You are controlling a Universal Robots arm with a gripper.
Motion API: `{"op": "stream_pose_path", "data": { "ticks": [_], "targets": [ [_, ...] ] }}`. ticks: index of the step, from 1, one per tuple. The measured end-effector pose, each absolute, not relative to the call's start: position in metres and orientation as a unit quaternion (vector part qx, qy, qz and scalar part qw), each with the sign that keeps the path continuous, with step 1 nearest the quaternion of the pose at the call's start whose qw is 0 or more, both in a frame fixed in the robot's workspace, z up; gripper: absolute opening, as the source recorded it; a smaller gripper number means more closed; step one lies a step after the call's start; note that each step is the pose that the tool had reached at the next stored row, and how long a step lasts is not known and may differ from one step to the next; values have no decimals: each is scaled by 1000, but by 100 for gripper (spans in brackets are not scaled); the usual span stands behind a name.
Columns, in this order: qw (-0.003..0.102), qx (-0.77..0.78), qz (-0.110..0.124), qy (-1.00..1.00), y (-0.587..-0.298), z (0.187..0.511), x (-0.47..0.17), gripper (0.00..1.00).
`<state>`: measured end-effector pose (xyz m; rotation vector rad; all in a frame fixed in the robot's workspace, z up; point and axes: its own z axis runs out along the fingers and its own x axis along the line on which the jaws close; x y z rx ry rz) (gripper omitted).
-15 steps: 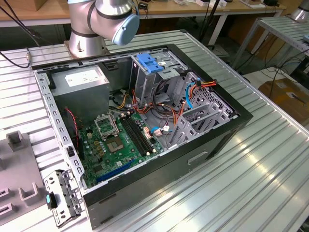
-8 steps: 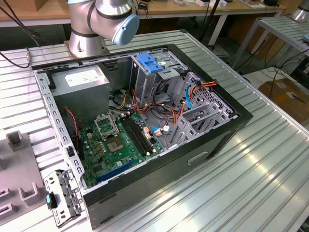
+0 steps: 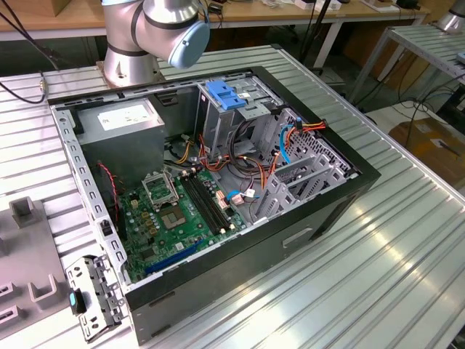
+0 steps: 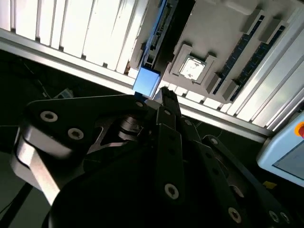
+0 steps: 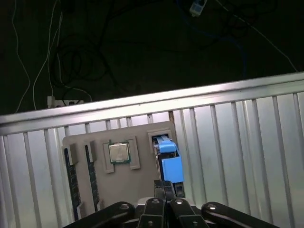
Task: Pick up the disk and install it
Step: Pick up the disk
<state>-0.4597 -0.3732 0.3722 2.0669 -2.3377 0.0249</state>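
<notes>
Tray: I see a flat grey plastic tray (image 5: 137,190) on the ribbed silver metal table (image 5: 237,142); a square silver chip (image 5: 118,153) sits in it
Disk: the disk (image 5: 171,166), a thin drive with blue plastic rails, stands on its edge in the tray's slot, just beside the chip
Gripper: my black metal gripper (image 5: 168,189) is right at the disk's near blue end; it is shut and not grasping it
Line-up: the disk's long side runs straight away from the gripper, toward the table's edge

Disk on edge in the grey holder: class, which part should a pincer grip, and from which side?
Grip the disk by its blue end, which juts out of the grey holder. Come down from above, probably, pinching its thin sides: it stands on edge, so only that end is free.
</notes>
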Motion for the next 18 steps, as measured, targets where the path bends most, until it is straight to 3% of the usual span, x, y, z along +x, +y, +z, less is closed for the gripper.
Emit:
{"op": "stream_pose_path", "data": {
  "ticks": [11, 13, 14, 18],
  "targets": [
    [10, 680, 9, -733, -373, 365, -460, 11],
    [10, 680, 9, -733, -373, 365, -460, 11],
    [10, 680, 9, -733, -373, 365, -460, 18],
    [10, 680, 9, -733, -373, 365, -460, 18]
  ]
}}
